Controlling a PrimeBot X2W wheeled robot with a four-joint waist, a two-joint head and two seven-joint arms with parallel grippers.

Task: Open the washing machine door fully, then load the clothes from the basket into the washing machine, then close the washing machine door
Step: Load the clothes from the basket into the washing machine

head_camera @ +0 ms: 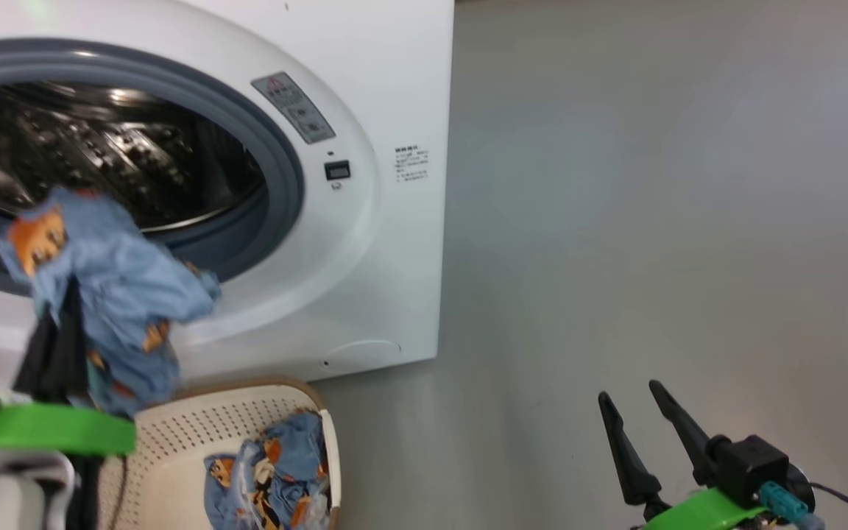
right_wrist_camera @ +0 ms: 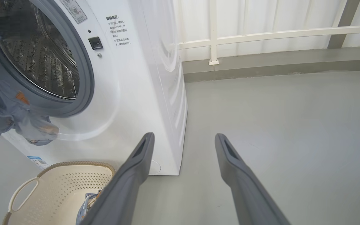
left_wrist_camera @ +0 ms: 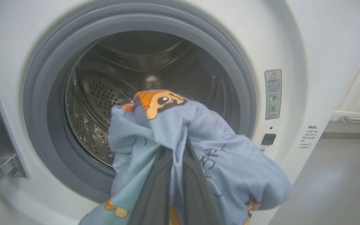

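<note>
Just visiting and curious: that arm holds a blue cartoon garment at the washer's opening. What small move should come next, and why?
Probably push the left gripper forward into the drum: it is shut on the garment, which hangs in front of the open mouth, not yet inside.

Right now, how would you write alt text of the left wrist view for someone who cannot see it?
The left end effector is shut on a light blue garment printed with orange cartoon animals, held up before the open mouth of a white washing machine. Behind the fabric are the grey rubber gasket and the perforated steel drum.
</note>
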